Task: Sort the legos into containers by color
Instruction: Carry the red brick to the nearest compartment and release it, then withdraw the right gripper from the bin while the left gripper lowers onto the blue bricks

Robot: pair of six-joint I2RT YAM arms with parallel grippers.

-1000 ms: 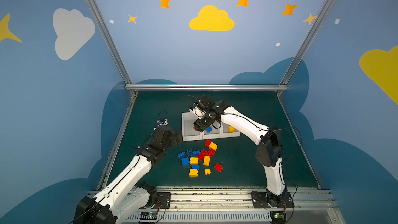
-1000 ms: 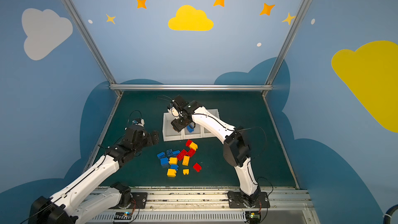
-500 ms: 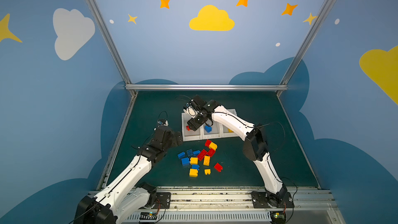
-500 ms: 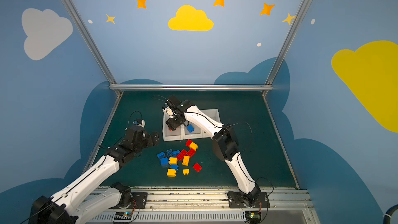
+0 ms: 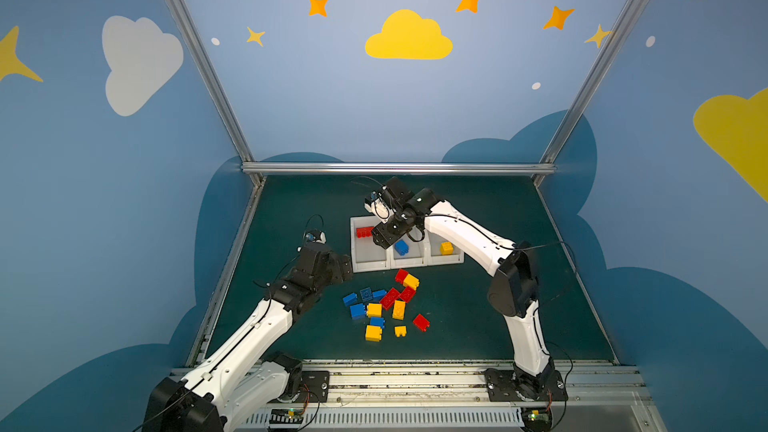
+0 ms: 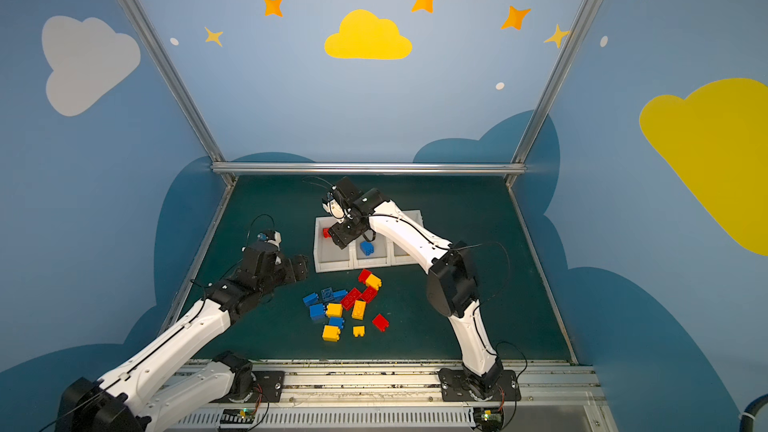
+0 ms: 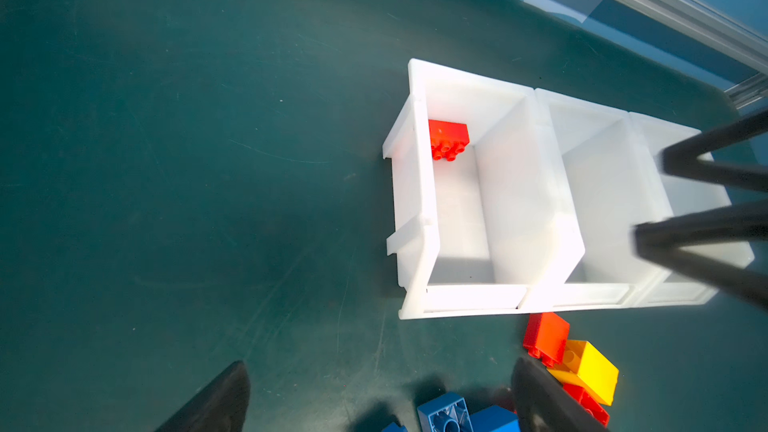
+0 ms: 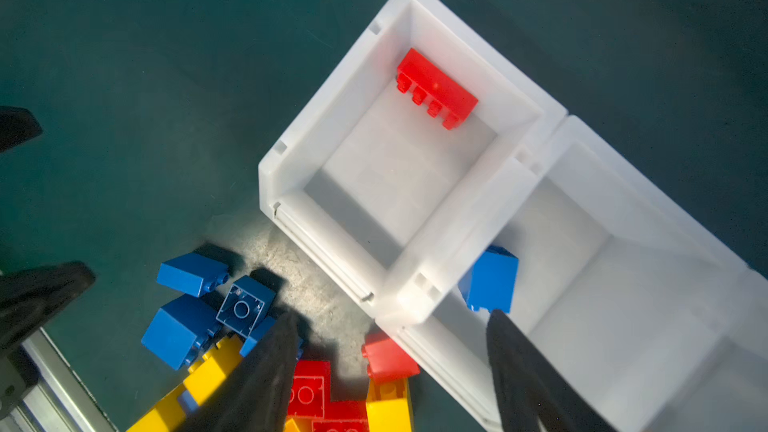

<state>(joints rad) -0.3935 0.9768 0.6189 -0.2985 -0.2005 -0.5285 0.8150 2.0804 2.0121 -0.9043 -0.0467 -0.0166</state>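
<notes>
now that the right hand (image 8: 390,315) has spread empty, the red brick (image 8: 436,87) lies in the end container (image 8: 270,172); the left hand (image 7: 380,365) hangs spread too, and the pile (image 5: 398,309) waits on the surface (image 5: 478,326).

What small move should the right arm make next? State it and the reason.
Probably draw the right gripper back from the white bins toward the loose pile. Its jaws stand open and empty over the bins, a red brick already lies in the leftmost bin, and red, blue and yellow bricks are unsorted on the mat.
</notes>
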